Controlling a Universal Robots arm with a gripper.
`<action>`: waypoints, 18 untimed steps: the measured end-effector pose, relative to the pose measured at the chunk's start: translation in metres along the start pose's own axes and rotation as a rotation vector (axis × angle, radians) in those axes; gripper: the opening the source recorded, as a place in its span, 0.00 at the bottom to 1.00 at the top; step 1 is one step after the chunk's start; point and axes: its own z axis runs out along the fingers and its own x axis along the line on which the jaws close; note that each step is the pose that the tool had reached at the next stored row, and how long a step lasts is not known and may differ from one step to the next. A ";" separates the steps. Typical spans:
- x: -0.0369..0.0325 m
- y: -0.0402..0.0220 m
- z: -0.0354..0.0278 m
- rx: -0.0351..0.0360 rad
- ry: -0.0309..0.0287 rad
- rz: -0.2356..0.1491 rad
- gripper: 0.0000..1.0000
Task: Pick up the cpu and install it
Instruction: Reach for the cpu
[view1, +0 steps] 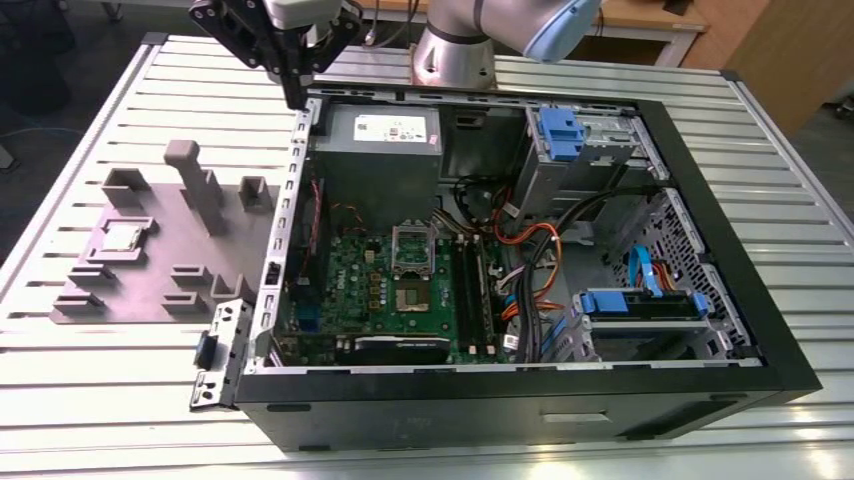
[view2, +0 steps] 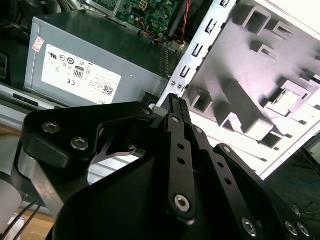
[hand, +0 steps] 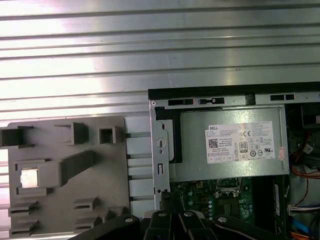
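One cpu (view1: 124, 236) sits in a recess of the grey holder plate (view1: 167, 270), on the bench (view1: 107, 400) beside the open computer case (view1: 534, 405). My tool (view1: 294, 98) hangs over the case's corner by the power supply (view1: 380, 150), fingers pressed together on nothing, well apart from the cpu.

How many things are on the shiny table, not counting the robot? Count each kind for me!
case: 1
grey holder: 1
cpu, sitting in the holder: 1
Total: 3
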 end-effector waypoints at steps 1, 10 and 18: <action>0.0003 0.0000 0.0000 0.0000 0.0000 0.000 0.14; 0.0022 -0.0002 -0.0001 0.0000 0.0000 0.000 0.14; 0.0057 -0.0004 -0.0001 0.0000 0.0000 0.000 0.14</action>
